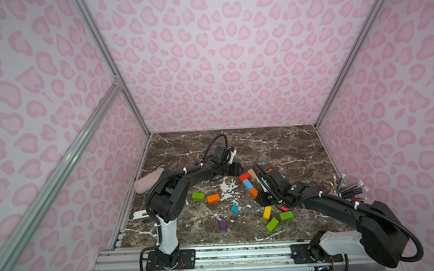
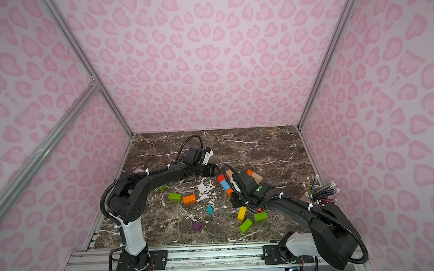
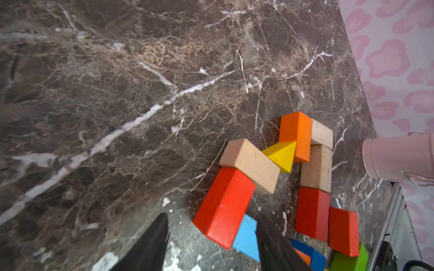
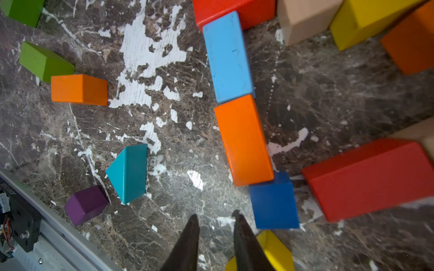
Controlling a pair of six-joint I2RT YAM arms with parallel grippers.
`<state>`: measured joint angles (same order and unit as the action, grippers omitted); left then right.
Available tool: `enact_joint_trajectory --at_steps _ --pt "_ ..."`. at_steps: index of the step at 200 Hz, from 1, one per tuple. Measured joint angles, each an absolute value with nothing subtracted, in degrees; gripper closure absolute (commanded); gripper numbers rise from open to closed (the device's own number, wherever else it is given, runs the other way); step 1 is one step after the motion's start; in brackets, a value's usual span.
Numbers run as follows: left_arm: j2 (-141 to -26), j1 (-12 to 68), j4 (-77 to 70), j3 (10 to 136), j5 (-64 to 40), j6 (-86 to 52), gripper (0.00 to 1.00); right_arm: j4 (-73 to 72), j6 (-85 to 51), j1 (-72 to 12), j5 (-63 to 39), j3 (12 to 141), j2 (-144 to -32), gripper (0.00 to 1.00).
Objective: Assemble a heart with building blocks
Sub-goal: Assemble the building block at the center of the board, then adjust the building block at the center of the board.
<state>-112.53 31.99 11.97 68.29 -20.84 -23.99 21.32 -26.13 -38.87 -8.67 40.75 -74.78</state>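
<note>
Left fingers (image 3: 150, 244): you see them standing apart and empty over the brown marble-patterned tabletop (image 3: 117, 93). A red wooden brick (image 3: 223, 206) lies just ahead of them, and a light blue wooden brick (image 3: 246, 237) is partly hidden behind one finger. Right fingers (image 4: 185, 244): close together, with a narrow empty gap between them. A dark blue wooden cube (image 4: 273, 201) sits just ahead to one side, an orange wooden brick (image 4: 244, 140) lies beyond it, and a yellow wooden block (image 4: 274, 248) is beside one finger.

Marble tabletop (image 1: 273, 144) is carrying scattered building blocks (image 1: 247, 184). Pink pouch (image 1: 148, 183) is lying left of them, pencil cup (image 3: 399, 159) right.
</note>
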Motion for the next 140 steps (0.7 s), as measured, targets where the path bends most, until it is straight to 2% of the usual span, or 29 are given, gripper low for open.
enact_joint_trajectory --at_steps 140 --pt "-116.2 34.0 9.96 68.58 -25.65 -25.08 0.36 18.09 -27.24 -41.08 -5.28 40.75 -78.85 0.74"
